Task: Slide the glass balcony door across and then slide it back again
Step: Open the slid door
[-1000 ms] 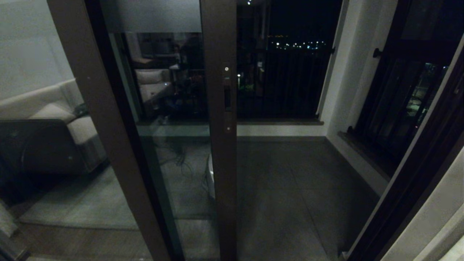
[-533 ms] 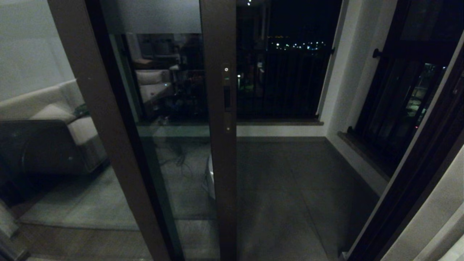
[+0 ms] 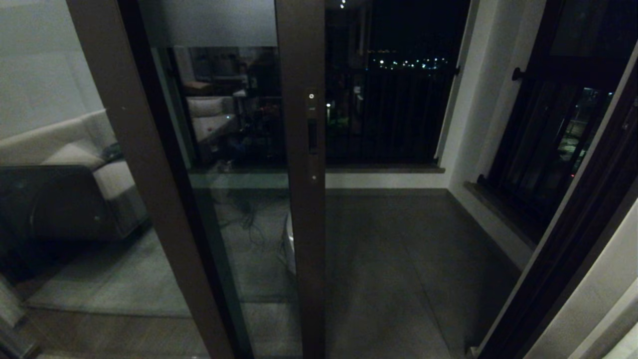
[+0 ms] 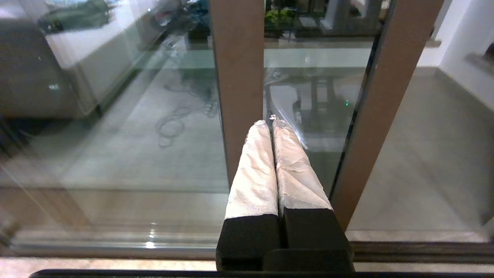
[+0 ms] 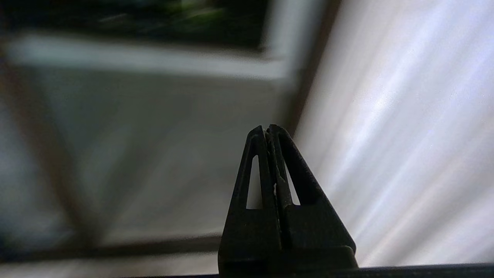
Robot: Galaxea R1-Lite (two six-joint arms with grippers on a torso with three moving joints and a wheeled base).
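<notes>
The glass balcony door (image 3: 229, 149) stands partly slid across, a tall pane with a frosted top band (image 3: 209, 22). Its dark brown edge stile (image 3: 300, 224) runs down the middle of the head view and carries a recessed slot handle (image 3: 312, 135). Neither gripper shows in the head view. In the left wrist view my left gripper (image 4: 270, 121) is shut and empty, its white-wrapped fingers (image 4: 254, 170) pointing at the glass (image 4: 320, 77) between two brown stiles (image 4: 386, 96). I cannot tell if it touches. My right gripper (image 5: 267, 129) is shut and empty beside a pale curtain.
To the right of the stile the doorway opens onto the balcony floor (image 3: 398, 269), with a dark railing (image 3: 389, 114) behind. A barred window (image 3: 548, 149) and a dark frame (image 3: 573, 249) line the right. A sofa (image 3: 75, 164) sits left. The floor track (image 4: 424, 251) runs below.
</notes>
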